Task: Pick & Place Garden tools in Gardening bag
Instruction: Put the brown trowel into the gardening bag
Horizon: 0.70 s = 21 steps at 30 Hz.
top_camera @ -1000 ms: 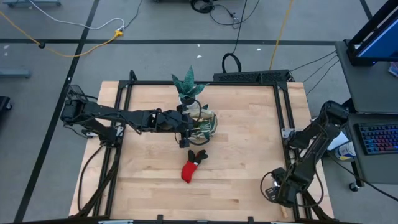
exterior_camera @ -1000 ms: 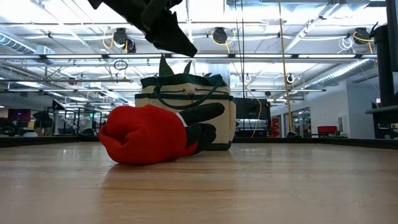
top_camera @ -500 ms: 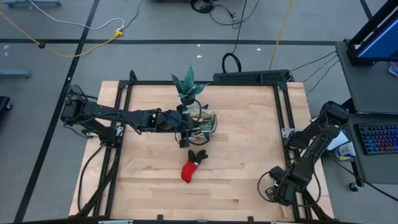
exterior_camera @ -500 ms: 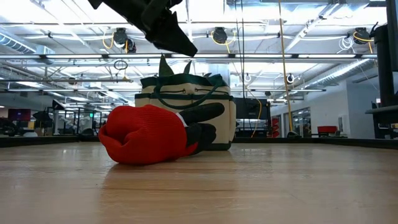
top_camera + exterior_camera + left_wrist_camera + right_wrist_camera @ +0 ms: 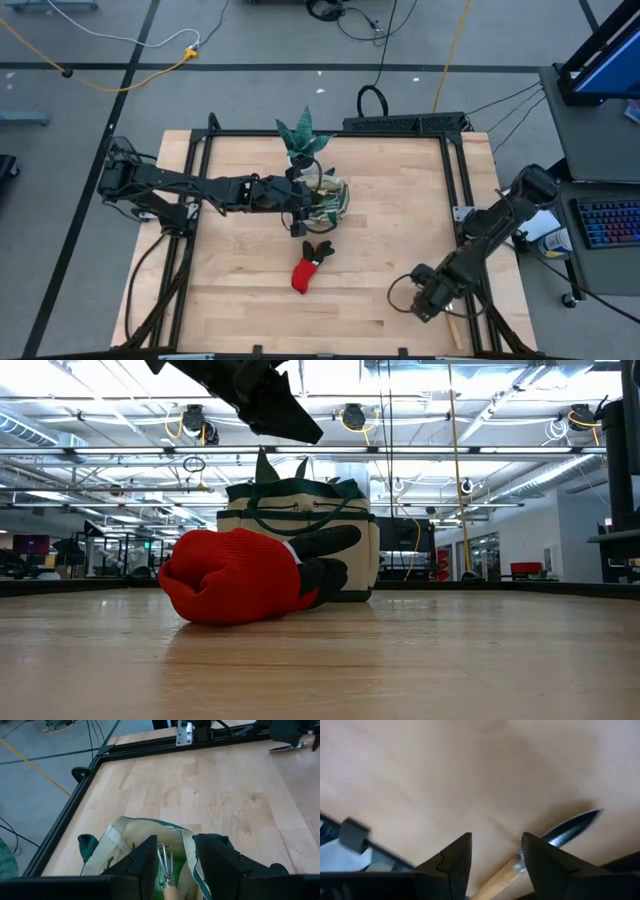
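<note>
The beige and green gardening bag (image 5: 328, 200) stands at mid-table, in front of the potted plant. A wooden-handled fork (image 5: 165, 865) sticks up inside the gardening bag (image 5: 125, 840). My left gripper (image 5: 175, 865) hovers open just above the bag's mouth, its fingers on either side of the fork without touching it. The red-and-black glove (image 5: 306, 270) lies on the table on the near side of the bag. My right gripper (image 5: 495, 865) is open over the near right corner. Below it a wooden-handled trowel (image 5: 560, 832) lies flat on the table.
A spiky green plant in a white pot (image 5: 303, 135) stands right behind the bag. The black frame rail (image 5: 462, 190) runs along the table's right edge, close to the trowel (image 5: 453, 330). Bare wood lies between the glove (image 5: 235, 575) and my right gripper (image 5: 420, 300).
My right gripper has moved toward the table's left edge along the near side and has rolled about its own axis, staying open. This has uncovered the trowel's wooden handle by the right rail. The bag and the glove have not moved.
</note>
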### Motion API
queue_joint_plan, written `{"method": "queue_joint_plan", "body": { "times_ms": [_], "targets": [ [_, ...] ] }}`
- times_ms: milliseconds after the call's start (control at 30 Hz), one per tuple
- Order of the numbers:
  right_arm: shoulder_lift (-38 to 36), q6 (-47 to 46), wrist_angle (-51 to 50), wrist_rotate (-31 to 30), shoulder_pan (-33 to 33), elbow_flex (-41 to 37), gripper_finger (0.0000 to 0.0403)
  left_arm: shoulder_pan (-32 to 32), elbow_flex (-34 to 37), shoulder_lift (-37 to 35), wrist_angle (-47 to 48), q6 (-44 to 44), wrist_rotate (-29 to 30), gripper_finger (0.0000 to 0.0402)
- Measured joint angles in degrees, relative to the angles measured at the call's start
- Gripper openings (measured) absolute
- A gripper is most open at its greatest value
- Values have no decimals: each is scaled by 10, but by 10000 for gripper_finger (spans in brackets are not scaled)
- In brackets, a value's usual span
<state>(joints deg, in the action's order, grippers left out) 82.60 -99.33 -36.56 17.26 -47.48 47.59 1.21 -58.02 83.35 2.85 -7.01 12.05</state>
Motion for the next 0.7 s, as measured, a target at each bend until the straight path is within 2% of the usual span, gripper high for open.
{"method": "queue_joint_plan", "body": {
  "times_ms": [233,700],
  "targets": [
    [36,-52,40,98,-13,0,166,0,0,0,0,-2,0,147],
    [38,-158,33,113,-55,0,167,0,0,0,0,-2,0,147]
  ]
}}
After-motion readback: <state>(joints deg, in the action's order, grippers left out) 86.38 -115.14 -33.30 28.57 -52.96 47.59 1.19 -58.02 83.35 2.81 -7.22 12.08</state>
